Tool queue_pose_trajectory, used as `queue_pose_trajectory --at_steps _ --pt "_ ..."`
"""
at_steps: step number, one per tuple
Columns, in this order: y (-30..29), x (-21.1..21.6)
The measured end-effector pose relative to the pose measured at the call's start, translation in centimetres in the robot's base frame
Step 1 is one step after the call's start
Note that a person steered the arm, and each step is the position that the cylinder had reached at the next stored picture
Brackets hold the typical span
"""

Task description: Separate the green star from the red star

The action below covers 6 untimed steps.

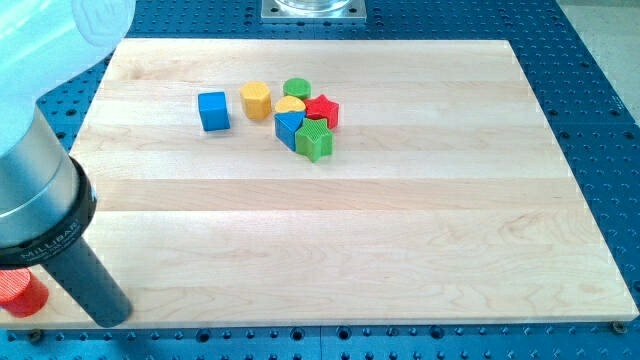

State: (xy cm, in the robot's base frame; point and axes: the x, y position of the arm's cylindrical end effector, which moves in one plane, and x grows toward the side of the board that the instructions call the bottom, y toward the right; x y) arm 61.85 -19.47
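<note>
The green star [314, 141] lies in a tight cluster in the upper middle of the wooden board [330, 240]. The red star [323, 109] sits just above it, touching or nearly touching. A blue triangle [288, 128] presses against the green star's left side. A small yellow block [290, 104] and a green cylinder [297, 88] lie at the top of the cluster. My tip [113, 314] rests at the board's bottom left corner, far below and left of the cluster.
A yellow cylinder [256, 100] and a blue cube [213, 110] lie left of the cluster. A red cylinder [20, 294] stands on the board at the view's bottom left. The arm's wide body [35, 200] covers the left edge.
</note>
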Motion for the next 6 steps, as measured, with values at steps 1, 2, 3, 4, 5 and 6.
queue_pose_trajectory --at_steps 1,2,3,4,5,6 --pt "0.0 0.0" --pt "-0.3 -0.7" --pt "6.4 -7.6" --pt "20.0 -16.8" --pt "13.7 -18.2" --pt "23.8 -25.6"
